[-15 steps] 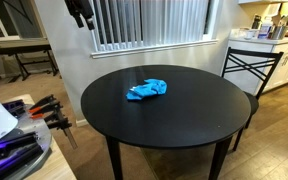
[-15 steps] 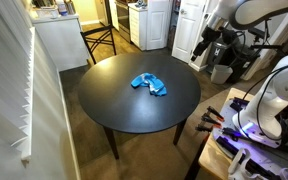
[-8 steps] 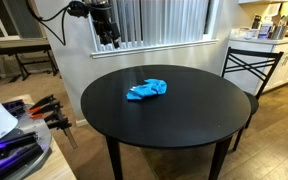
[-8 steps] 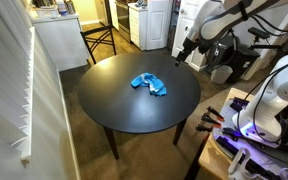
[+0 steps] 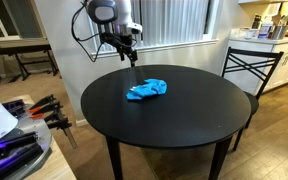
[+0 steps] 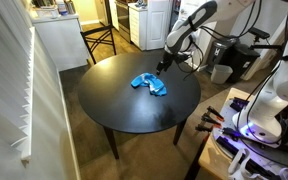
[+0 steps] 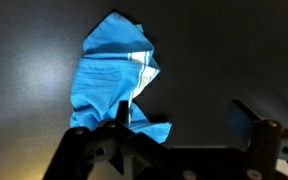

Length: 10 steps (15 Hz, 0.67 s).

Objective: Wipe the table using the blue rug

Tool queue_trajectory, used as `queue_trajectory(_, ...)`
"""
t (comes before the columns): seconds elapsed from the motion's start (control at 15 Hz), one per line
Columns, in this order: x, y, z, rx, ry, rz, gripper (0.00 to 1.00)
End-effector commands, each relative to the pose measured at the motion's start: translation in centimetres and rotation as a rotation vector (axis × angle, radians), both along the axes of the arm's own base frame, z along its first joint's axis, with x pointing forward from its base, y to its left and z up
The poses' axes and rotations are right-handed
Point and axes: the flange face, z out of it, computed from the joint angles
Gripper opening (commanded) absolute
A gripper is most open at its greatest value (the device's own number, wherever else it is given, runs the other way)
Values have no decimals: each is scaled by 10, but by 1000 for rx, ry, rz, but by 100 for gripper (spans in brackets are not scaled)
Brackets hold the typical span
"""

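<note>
A crumpled blue rug (image 5: 146,90) lies near the middle of the round black table (image 5: 184,125); it shows in both exterior views (image 6: 149,84). My gripper (image 5: 128,54) hangs above the table's far edge, a short way from the rug and above it, also seen in an exterior view (image 6: 161,64). In the wrist view the rug (image 7: 114,75) fills the upper left, with my open, empty gripper (image 7: 184,125) over bare table beside its lower edge. One finger overlaps the rug's edge in the picture.
A black metal chair (image 5: 249,65) stands at the table's side. Window blinds (image 5: 164,20) are behind the arm. A workbench with clamps and tools (image 5: 29,120) sits close by. Cabinets (image 6: 54,40) and other robot gear (image 6: 264,100) surround the table.
The arm has swung down from high near the blinds to just above the table, moving toward the rug. The rug has not moved.
</note>
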Motion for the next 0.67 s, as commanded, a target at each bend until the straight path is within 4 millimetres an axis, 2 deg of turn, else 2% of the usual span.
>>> queue_trajectory(0.0,57,-12,-60,79,41,3,100)
queue_trajectory(0.13,67,-12,-73,190,97,58,100)
queue_trajectory(0.2,52,-6,-65,98,88,18,100)
queue_trajectory(0.33,65,-13,-80,149,109,34,100)
queue_trajectory(0.6,71,-13,-79,161,101,41,100)
